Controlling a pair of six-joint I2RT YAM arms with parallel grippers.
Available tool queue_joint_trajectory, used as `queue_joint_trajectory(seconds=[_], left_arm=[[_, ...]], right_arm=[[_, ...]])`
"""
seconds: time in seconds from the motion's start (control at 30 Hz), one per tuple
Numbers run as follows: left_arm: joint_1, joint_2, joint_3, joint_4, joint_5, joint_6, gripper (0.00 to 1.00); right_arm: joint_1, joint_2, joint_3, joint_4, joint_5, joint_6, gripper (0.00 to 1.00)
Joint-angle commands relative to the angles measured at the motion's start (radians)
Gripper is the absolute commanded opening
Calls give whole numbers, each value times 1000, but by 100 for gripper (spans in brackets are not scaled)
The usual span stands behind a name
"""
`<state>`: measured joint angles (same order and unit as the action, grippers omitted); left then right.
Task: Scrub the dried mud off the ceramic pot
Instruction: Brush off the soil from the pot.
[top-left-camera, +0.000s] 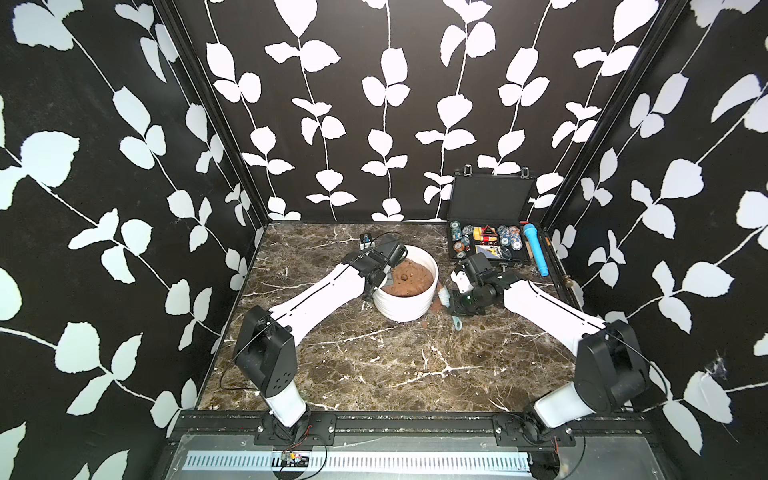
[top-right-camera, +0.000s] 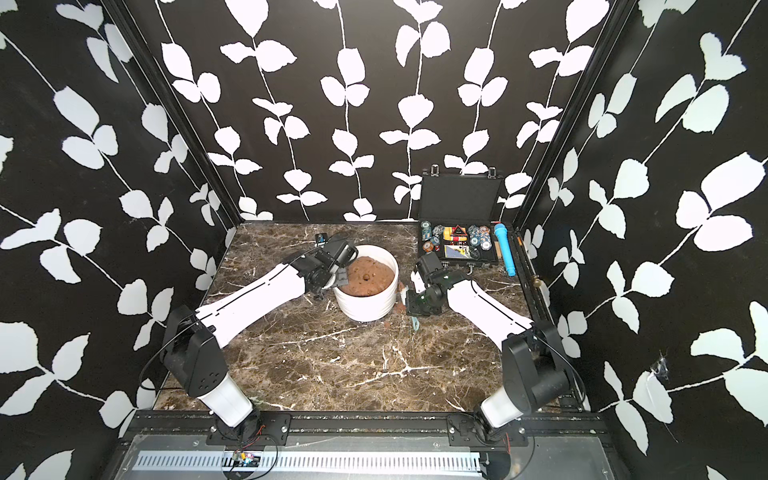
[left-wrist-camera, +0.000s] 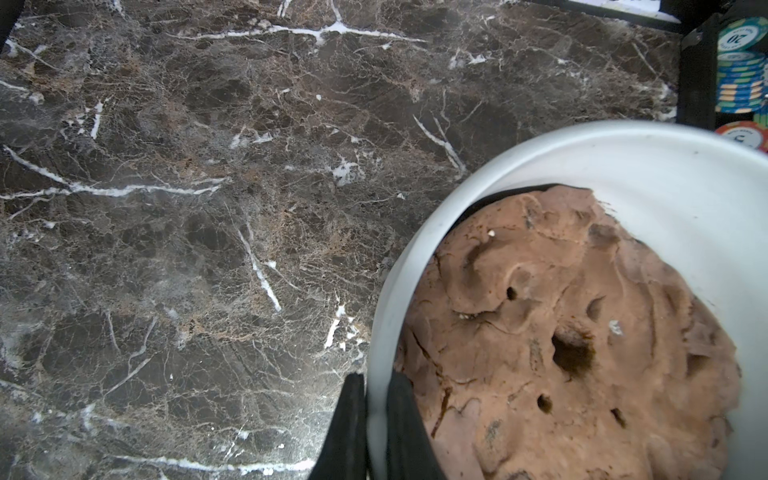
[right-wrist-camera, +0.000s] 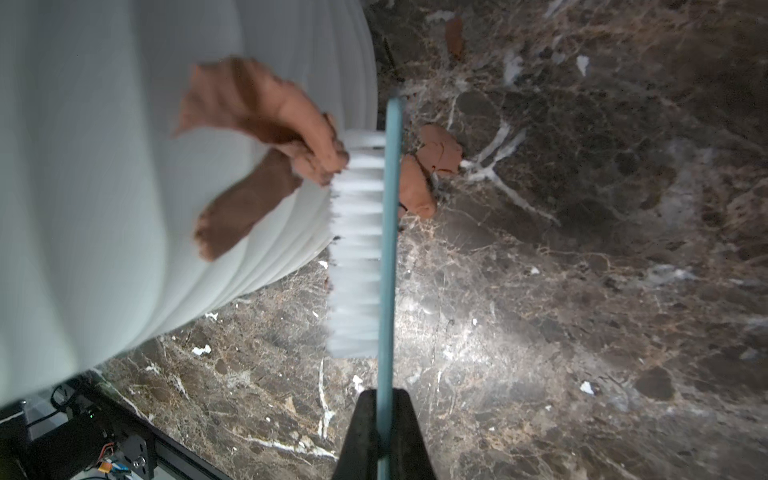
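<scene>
Left wrist view: the left gripper is clamped on the rim of the ceramic pot, with one finger outside the wall and one inside, against the brown mound that fills the pot. In both top views the pot stands upright on the marble table, between the two arms and nearer the back wall.

On the outer wall facing the right arm, the right wrist view shows the dried mud as two reddish-brown smears. The upper smear curls away from the wall and is bunched against the white bristles of the brush. The bristles touch the wall there. Loose mud flakes lie on the table just beside the pot.

The right gripper is clenched on the brush's teal handle.

Right rear: an open black case of coloured chips, with a blue cylinder beside it.
</scene>
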<state>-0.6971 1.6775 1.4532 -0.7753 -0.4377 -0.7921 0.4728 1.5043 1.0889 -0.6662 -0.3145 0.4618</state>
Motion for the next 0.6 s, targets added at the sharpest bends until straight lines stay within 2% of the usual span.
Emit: queue_joint_trajectory(seconds=[0.0,0.2,0.3,0.57], left_arm=[[24,71,-48,8,46,6,0],[24,83,-38,8,46,9,0],[24,88,-39,9,50,8,0],[24,79,-55,10,53,2,0]], right_arm=[[14,-82,-18,-105,-28,-58,0],[30,-154,-58,-156,-133,-84,0],[29,-160,-70,-143,-119,-78,0],[8,-65,6,8,-130,-19,0]])
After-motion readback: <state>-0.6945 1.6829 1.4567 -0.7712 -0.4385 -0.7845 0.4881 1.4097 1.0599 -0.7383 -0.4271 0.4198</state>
